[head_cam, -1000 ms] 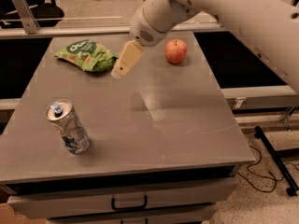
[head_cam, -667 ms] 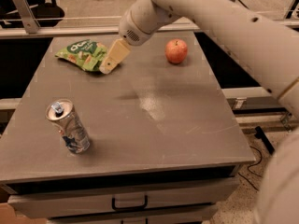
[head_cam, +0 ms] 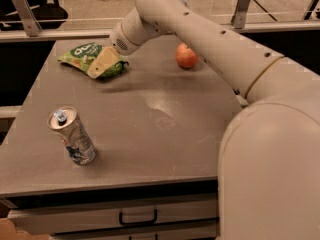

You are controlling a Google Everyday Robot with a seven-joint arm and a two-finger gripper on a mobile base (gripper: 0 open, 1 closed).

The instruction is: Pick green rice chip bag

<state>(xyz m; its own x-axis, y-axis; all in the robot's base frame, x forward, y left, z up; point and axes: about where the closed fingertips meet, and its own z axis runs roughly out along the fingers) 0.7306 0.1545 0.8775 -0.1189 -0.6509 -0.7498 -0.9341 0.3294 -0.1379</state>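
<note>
The green rice chip bag lies flat at the far left of the grey table, bright green with a dark logo patch. My gripper reaches in from the right on the long cream arm and sits over the bag's right half, its tan fingers covering part of the bag. The bag rests on the table.
A red-orange apple stands at the far right of the table, behind the arm. A drink can stands upright at the near left. A drawer with a handle is below the front edge. The arm's bulk fills the right foreground.
The gripper has moved left from mid-table and down onto the right part of the green bag. The bag, apple and can have not moved.
</note>
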